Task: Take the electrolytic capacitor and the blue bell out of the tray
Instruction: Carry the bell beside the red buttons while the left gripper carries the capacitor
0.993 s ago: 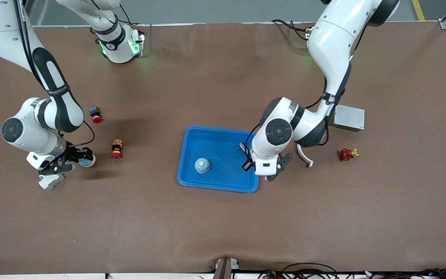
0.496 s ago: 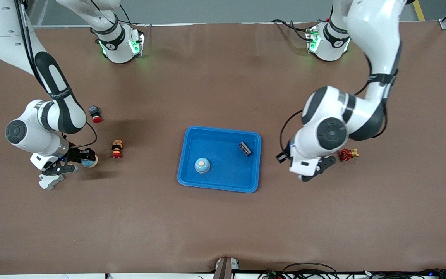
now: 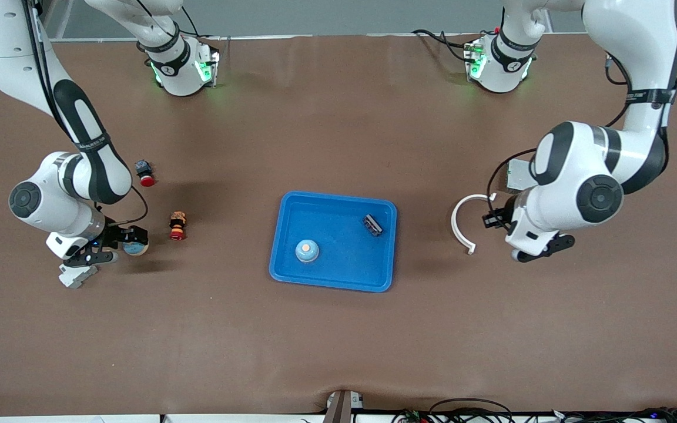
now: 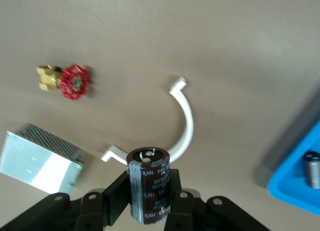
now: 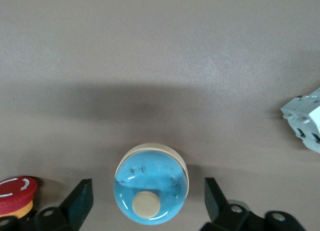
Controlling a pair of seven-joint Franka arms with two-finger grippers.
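Front view: the left gripper [image 3: 500,220], clamped on a dark capacitor [image 4: 148,183], hangs over the table [image 3: 338,341] beside a white curved clip [image 3: 461,223]. Near the table's right-arm edge, the right gripper [image 3: 116,244] stands with fingers apart around a blue bell [image 3: 134,248]; a second bell [image 3: 307,251] sits in the blue tray [image 3: 338,282].

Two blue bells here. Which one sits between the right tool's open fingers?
The blue bell on the bare table, beside the red-capped button, not the bell in the blue tray.
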